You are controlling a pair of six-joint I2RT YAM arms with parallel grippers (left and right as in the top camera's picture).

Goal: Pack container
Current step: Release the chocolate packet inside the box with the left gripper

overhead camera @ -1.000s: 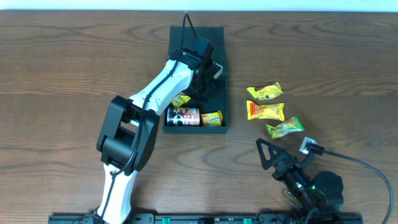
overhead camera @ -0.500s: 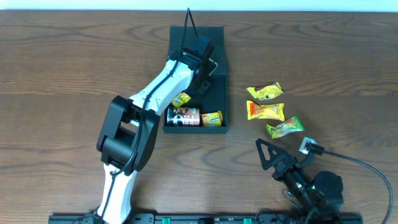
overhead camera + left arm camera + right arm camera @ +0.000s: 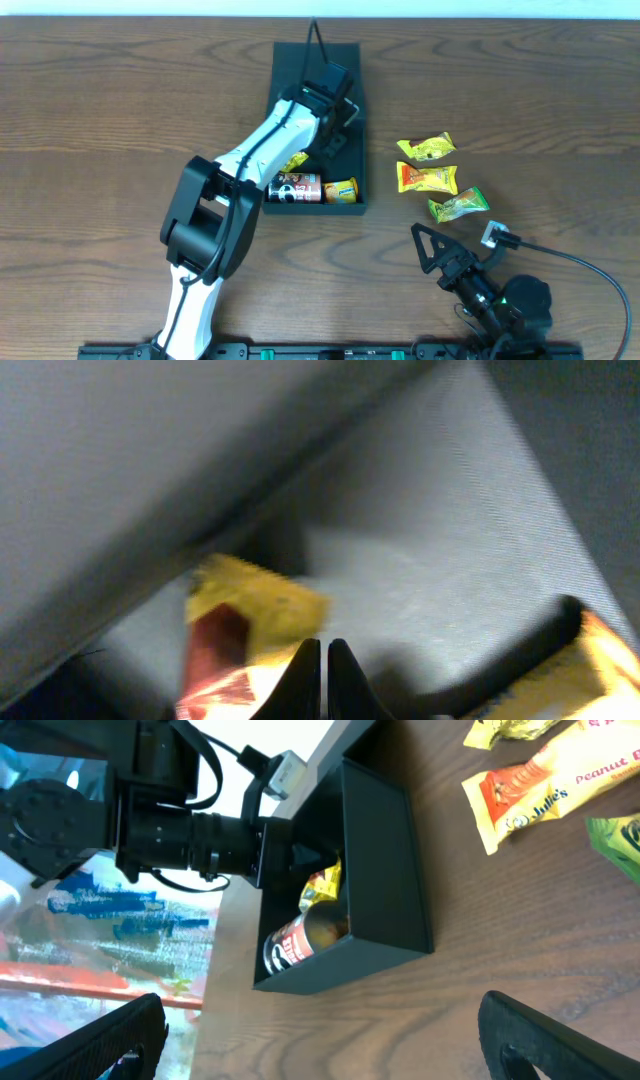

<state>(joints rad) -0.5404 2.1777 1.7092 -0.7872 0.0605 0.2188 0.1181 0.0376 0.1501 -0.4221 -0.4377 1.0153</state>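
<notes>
The dark container [image 3: 352,60] stands open at the table's middle back. It also shows in the right wrist view [image 3: 390,870]. Inside lie a can [image 3: 295,187], a yellow packet [image 3: 342,190] and a yellow-red packet [image 3: 293,160]. My left gripper [image 3: 328,148] is inside the container. In the left wrist view its fingers [image 3: 325,680] are shut with nothing between them, just over the yellow-red packet [image 3: 250,610]. My right gripper [image 3: 440,255] is open and empty near the front edge, its jaws wide in the right wrist view [image 3: 330,1050].
Three snack packets lie on the wood right of the container: yellow [image 3: 427,148], orange [image 3: 428,178] and green [image 3: 459,205]. The orange one [image 3: 560,770] is near the top in the right wrist view. The right arm's cable [image 3: 560,255] runs along the front right.
My left arm has shifted slightly toward the back right inside the container. The yellow-red packet stays on the floor. The right arm has not moved.
</notes>
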